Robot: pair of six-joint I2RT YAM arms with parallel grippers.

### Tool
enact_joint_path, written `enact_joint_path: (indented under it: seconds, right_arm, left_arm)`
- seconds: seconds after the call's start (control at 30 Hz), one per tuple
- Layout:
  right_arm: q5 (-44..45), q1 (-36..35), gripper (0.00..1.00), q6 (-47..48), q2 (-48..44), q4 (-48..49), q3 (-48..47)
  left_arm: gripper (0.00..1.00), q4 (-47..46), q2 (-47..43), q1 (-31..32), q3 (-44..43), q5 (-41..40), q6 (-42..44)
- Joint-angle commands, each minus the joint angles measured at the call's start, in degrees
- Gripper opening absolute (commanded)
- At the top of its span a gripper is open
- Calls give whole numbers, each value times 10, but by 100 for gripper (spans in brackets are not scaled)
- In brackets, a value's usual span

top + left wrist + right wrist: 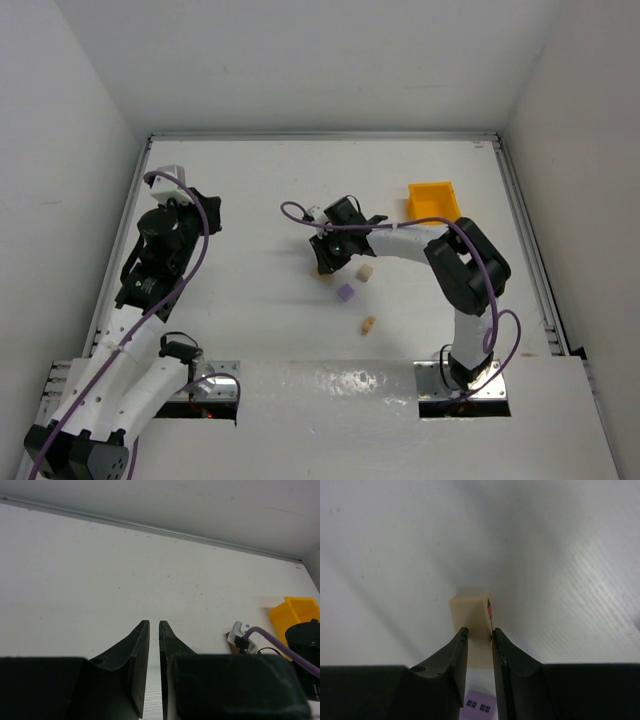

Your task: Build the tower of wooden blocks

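My right gripper [322,264] reaches left over the middle of the table and is slightly open at a pale tan wooden block [469,614], which has a red mark on its right edge. The block sits at the fingertips, low against the white table; in the top view it shows as a brownish bit [326,276] under the fingers. A purple block [346,293] lies just to the near right and shows low between the fingers in the right wrist view [480,707]. A tan block [366,271] and a small tan-brown block [368,324] lie loose nearby. My left gripper [154,625] is shut and empty, far left.
A yellow plastic bin [434,200] stands at the back right and also shows in the left wrist view [299,614]. The table rim [320,136] and white walls close the back and sides. The right arm's purple cable [300,212] loops above its wrist.
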State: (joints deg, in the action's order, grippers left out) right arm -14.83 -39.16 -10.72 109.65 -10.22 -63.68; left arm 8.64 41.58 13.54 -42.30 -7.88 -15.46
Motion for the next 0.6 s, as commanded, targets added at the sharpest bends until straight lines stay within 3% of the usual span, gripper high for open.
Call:
enact_joint_path:
  seconds: [0.0,0.03,0.07,0.13,0.2,0.23,0.37,0.47,0.57]
  right_arm:
    - [-29,-3,27,35,-57,-26,13]
    - [-27,-3,31,35,-66,-27,15]
    - [-27,-3,42,33,-74,-26,21]
    - [-32,-3,50,25,-94,-18,29]
    - [-44,-6,49,18,-106,-12,36]
    - [-50,-7,46,16,-114,-8,40]
    - [-56,-29,13,5,-111,5,63]
    - [-56,-37,3,-7,-89,7,66]
    - [-52,-37,2,-17,-81,15,73]
  left_arm:
    - [12,-18,-5,2,-19,6,3]
    - [12,-19,-6,2,-18,8,3]
    - [12,-20,-6,2,-18,8,2]
    - [12,-21,-8,2,-18,12,1]
    - [12,-21,-9,2,-17,13,0]
    - [12,-21,-9,2,-17,13,0]
    - [12,-21,-12,2,-16,15,-2]
    - [12,-21,-13,2,-16,15,-1]
    - [12,-21,-12,2,-16,14,-1]
